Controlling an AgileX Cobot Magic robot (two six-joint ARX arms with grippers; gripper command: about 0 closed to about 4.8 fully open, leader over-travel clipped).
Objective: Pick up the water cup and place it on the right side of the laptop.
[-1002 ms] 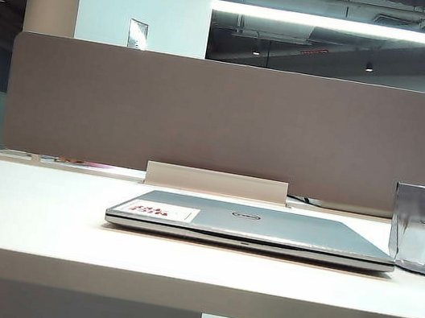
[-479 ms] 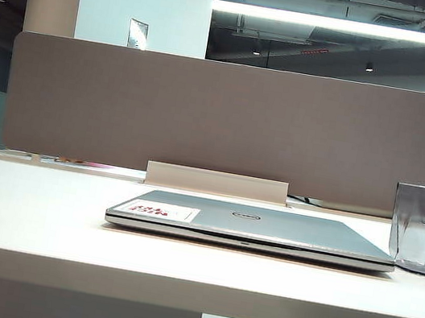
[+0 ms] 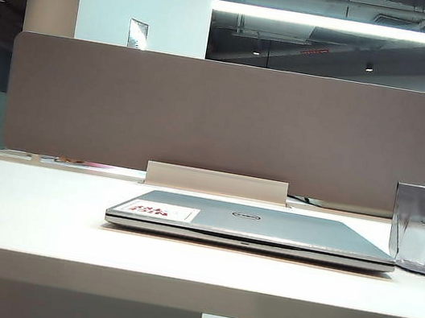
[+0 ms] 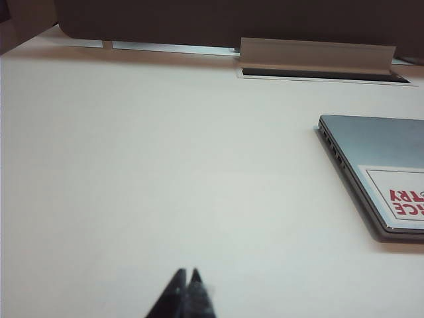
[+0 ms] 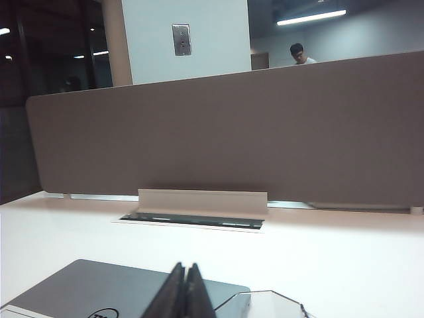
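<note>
- Nothing is seen to have moved in the exterior view since the earlier frames: the laptop [image 3: 250, 227] and the water cup [image 3: 424, 230] lie where they were, and no arm enters that view.
- The laptop is shown closed and flat on the white table [image 3: 24, 209], lid up, with a white sticker [image 3: 164, 211] bearing red print near its left front corner.
- The water cup is seen standing upright on the table just to the right of the laptop, close to its right edge, at the right border of the exterior view.
- A brown partition panel [image 3: 227, 121] is seen standing behind the table, with a pale raised flap [image 3: 217, 183] at its foot.
- The left gripper [image 4: 186, 275] is shown above bare tabletop, its dark fingertips pressed together with nothing between them; the laptop's corner [image 4: 344, 142] lies well off to one side.
- The right gripper [image 5: 185, 270] is shown with its fingers closed tight against each other and empty, held over the laptop's lid [image 5: 99, 288].
- The clear rim of the water cup [image 5: 265, 301] is seen just beside the right gripper's tips, not touched by them.
</note>
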